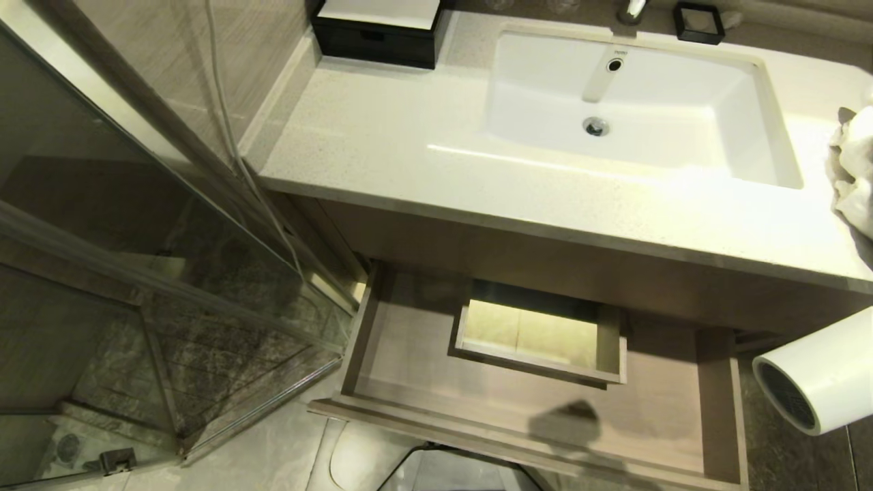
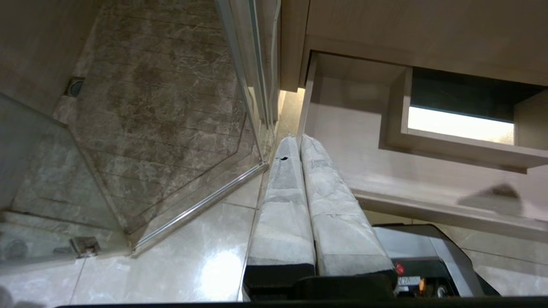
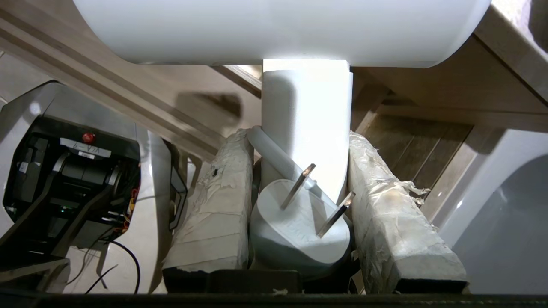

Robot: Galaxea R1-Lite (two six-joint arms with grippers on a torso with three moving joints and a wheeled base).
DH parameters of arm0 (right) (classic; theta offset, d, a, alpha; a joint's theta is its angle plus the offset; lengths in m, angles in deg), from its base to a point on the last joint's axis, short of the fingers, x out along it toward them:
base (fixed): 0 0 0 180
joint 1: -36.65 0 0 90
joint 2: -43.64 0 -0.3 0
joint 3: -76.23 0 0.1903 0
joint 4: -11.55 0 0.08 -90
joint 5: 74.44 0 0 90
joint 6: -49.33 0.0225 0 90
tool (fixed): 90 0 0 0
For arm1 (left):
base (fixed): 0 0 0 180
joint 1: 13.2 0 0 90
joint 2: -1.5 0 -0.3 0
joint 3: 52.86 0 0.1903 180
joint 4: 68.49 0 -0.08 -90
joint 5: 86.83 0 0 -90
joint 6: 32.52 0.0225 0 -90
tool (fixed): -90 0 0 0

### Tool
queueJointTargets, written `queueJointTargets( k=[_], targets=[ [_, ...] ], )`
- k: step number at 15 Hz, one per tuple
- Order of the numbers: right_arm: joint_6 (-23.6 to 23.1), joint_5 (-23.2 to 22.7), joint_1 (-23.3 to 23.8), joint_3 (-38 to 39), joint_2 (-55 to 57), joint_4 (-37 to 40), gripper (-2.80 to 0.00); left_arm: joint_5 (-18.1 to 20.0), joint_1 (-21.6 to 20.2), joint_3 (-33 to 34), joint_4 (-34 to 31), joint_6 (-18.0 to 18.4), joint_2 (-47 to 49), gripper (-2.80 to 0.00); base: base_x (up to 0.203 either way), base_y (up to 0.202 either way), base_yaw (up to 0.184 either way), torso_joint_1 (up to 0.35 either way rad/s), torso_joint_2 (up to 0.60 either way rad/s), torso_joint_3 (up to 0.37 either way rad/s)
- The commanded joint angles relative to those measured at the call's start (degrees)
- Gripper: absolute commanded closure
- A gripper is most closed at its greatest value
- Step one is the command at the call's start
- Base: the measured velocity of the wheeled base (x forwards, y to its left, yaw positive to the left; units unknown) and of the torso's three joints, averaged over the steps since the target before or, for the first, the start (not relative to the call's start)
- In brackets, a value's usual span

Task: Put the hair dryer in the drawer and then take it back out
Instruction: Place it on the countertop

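The hair dryer (image 1: pixel 818 368) hangs in the air at the right edge of the head view, just right of the drawer's right side, its dark grille facing me. My right gripper (image 3: pixel 299 139) is shut on its white handle (image 3: pixel 306 107), under the thick barrel (image 3: pixel 278 30). The white plug (image 3: pixel 295 226) and a stretch of cord are wedged between the taped fingers too. The drawer (image 1: pixel 423 341) stands pulled out under the counter, tan and bare, with a rectangular cutout (image 1: pixel 539 334) in its floor. My left gripper (image 2: pixel 299 140) is shut and holds nothing, low beside the drawer's left corner (image 2: pixel 342 128).
A pale countertop (image 1: pixel 409 136) with a white sink (image 1: pixel 634 109) overhangs the drawer. A black box (image 1: pixel 378 31) sits at its back left, a white cloth (image 1: pixel 856 170) at its right edge. A glass shower door (image 1: pixel 136 273) stands to the left. My base (image 1: pixel 450 470) is below the drawer front.
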Motion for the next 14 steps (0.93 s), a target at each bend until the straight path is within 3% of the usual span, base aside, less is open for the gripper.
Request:
queueJointTargets(
  k=[1,14],
  targets=[
    [-0.18,-0.09,-0.22,0.04,0.21,0.24,0.00,-0.01,-0.02,0.09,0.02,-0.08,0.00,0.00,0.000,0.000,0.000,0.237,0.00,0.221],
    [-0.26,-0.14,-2.80,-1.35,2.45,0.26,0.00,-0.01,-0.02,0.09,0.02,0.00,0.00,0.00,0.000,0.000,0.000,0.289,-0.10,0.178]
  ],
)
